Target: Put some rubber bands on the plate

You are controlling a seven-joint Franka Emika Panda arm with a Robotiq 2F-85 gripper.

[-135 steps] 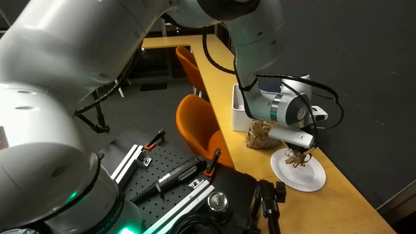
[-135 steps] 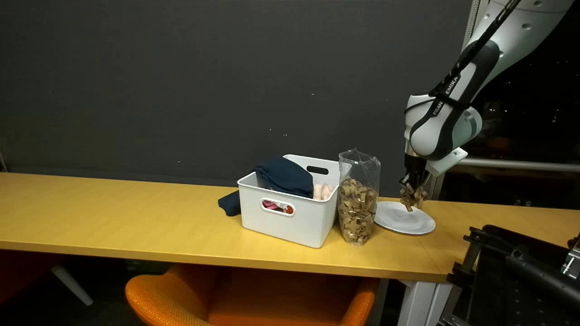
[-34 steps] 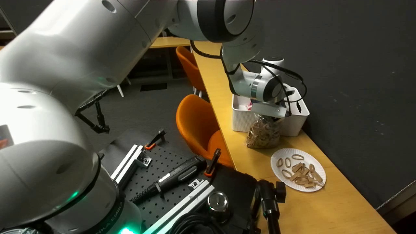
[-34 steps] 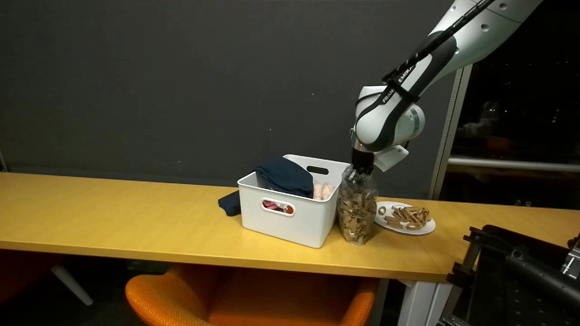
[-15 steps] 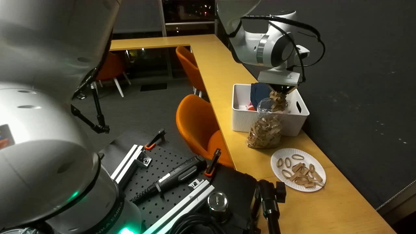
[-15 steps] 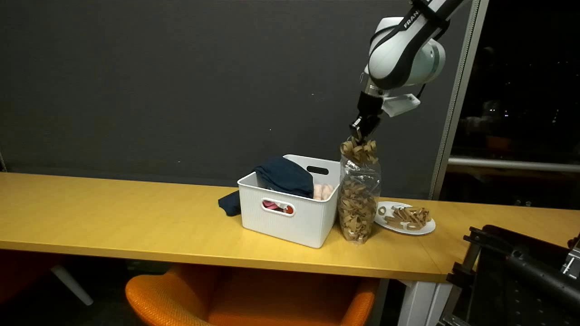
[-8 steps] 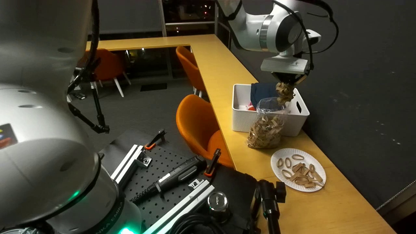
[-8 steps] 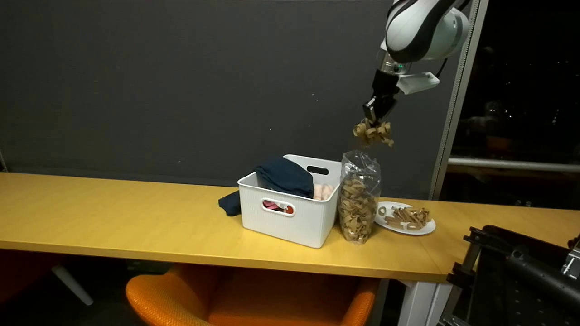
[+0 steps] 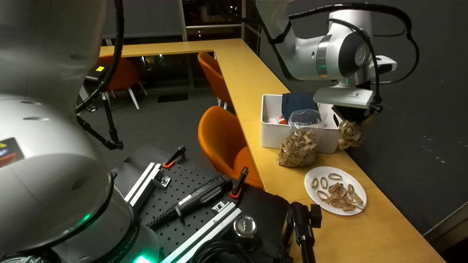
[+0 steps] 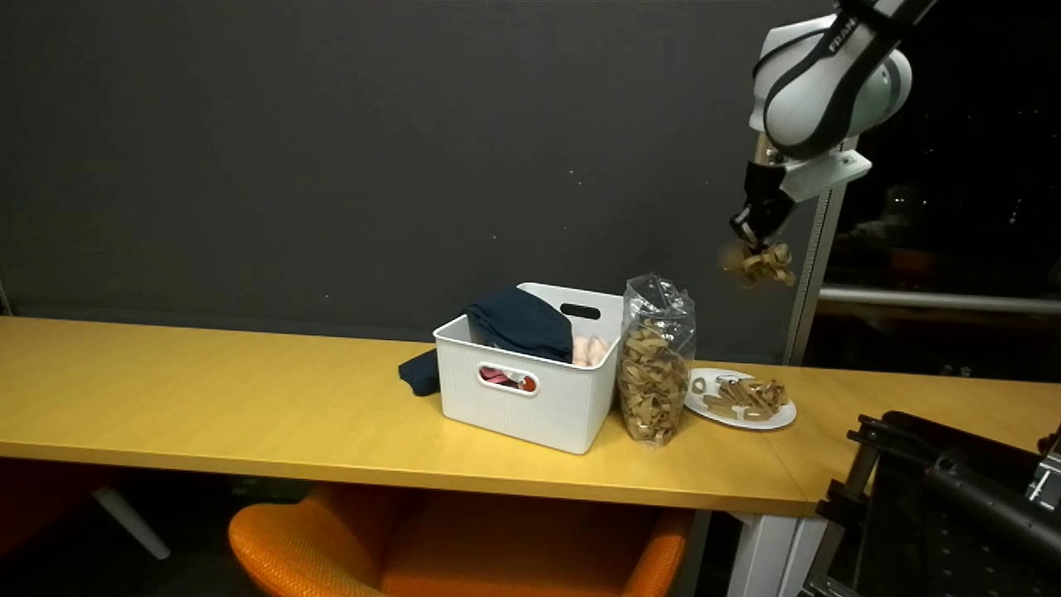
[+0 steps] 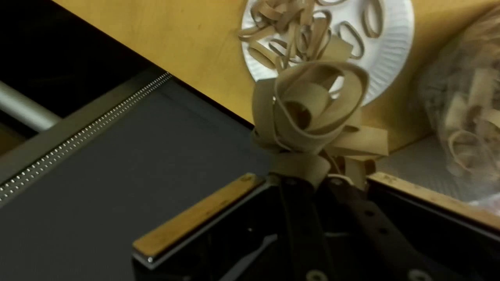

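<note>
well, bands (image 11: 308, 136) (bunched) in claw (image 11: 308, 178)

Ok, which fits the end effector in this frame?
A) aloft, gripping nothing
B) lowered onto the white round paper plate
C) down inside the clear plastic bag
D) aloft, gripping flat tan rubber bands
D: the end effector holds a bunch of flat tan rubber bands, and both exterior views show the bunch in the air, clear of the white round paper plate.

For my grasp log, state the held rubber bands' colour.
The held rubber bands are tan, clearest in the wrist view.
</note>
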